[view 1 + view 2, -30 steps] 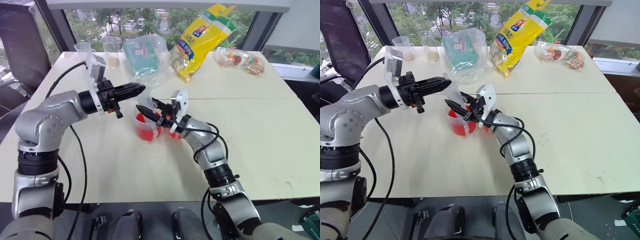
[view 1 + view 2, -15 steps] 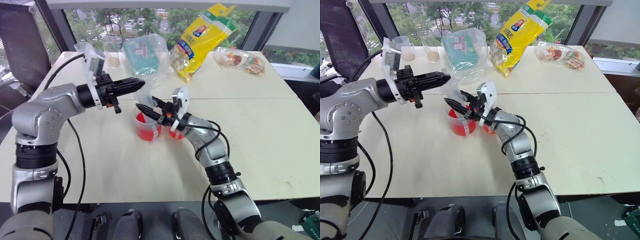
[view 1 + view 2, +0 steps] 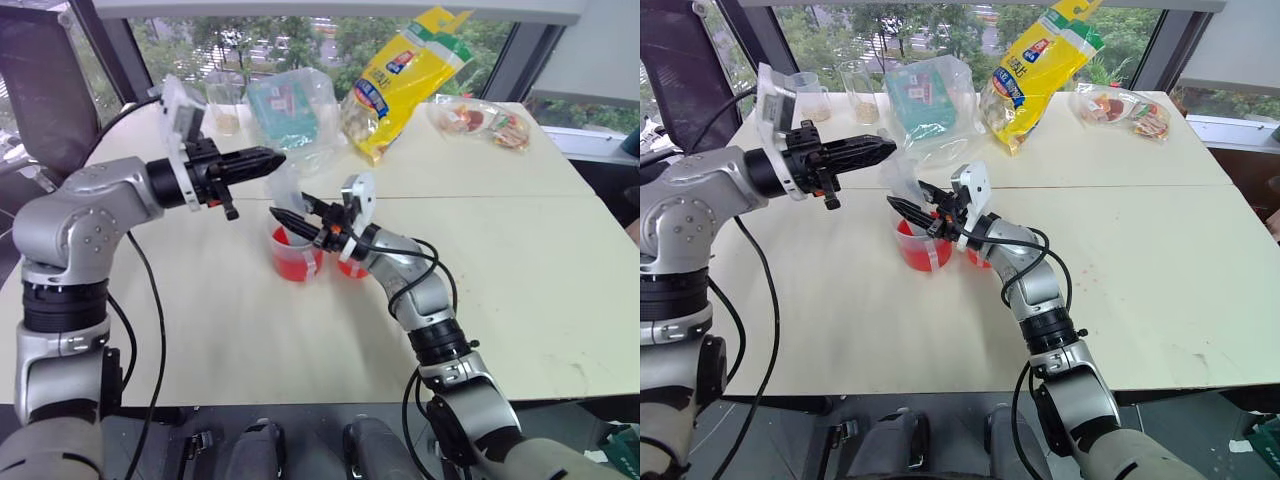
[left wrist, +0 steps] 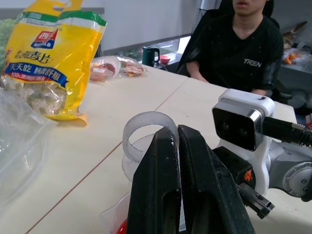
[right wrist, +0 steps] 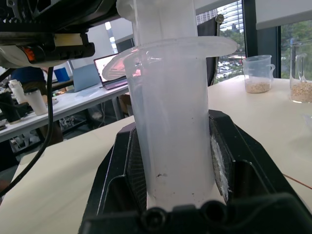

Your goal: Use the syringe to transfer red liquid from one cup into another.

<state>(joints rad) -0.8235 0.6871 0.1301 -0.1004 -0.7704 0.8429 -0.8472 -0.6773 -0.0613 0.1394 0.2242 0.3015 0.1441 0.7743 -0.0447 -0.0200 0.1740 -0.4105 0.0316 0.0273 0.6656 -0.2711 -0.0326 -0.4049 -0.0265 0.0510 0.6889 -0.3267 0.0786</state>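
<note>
The clear syringe [image 3: 287, 190] stands upright with its lower end in the wider, taller cup [image 3: 296, 260], which holds red liquid [image 3: 293, 268]. My right gripper [image 3: 286, 216] is shut on the syringe barrel [image 5: 170, 141] just above that cup's rim. My left gripper [image 3: 272, 158] reaches in level from the left and is shut on the whitish plunger top [image 4: 146, 129]. The narrower, shorter cup [image 3: 350, 268], also showing red, sits right beside the wider one, partly hidden under my right wrist. The nozzle tip is hidden inside the cup.
At the table's [image 3: 540, 260] far side lie two handled measuring cups [image 3: 224, 105], a clear bag with a teal pack [image 3: 292, 110], a yellow snack bag [image 3: 400, 75] and a small snack packet [image 3: 482, 122]. A person [image 4: 243, 44] sits beyond the table.
My left gripper has edged up and slightly left with the plunger top. The right gripper and both cups have stayed put.
</note>
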